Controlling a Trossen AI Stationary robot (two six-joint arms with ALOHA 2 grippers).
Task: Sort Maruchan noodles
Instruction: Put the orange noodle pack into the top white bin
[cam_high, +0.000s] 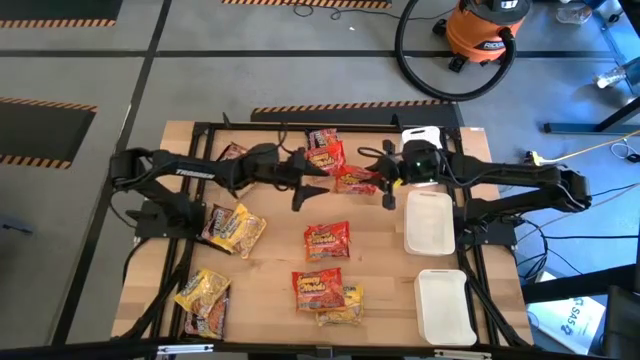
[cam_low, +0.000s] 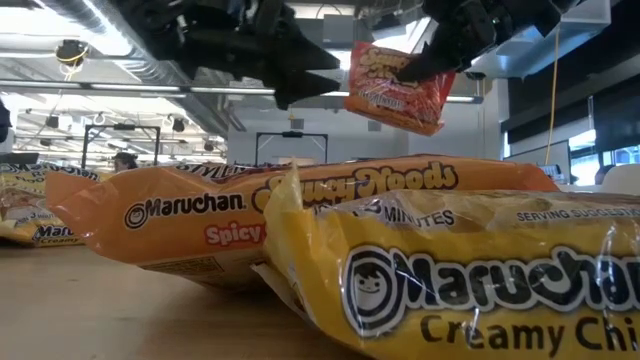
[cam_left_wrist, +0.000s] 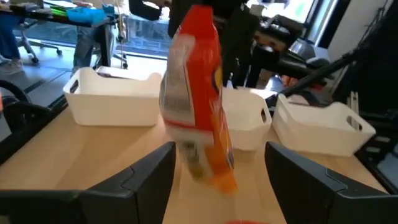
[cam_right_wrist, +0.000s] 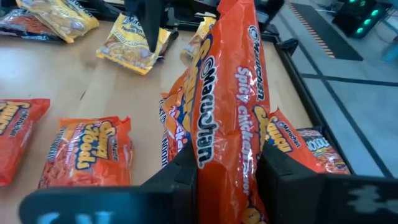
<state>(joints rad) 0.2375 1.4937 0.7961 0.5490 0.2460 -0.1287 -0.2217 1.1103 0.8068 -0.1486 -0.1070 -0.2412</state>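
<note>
My right hand (cam_right_wrist: 227, 171) pinches a red Maruchan Spicy Chicken packet (cam_right_wrist: 230, 93) in the air at twelve o'clock over the tabletop (cam_high: 275, 250); my left hand (cam_left_wrist: 217, 180) stands wide beside it. Handover is still to come; next, close the left hand on it and let go with the right.
</note>
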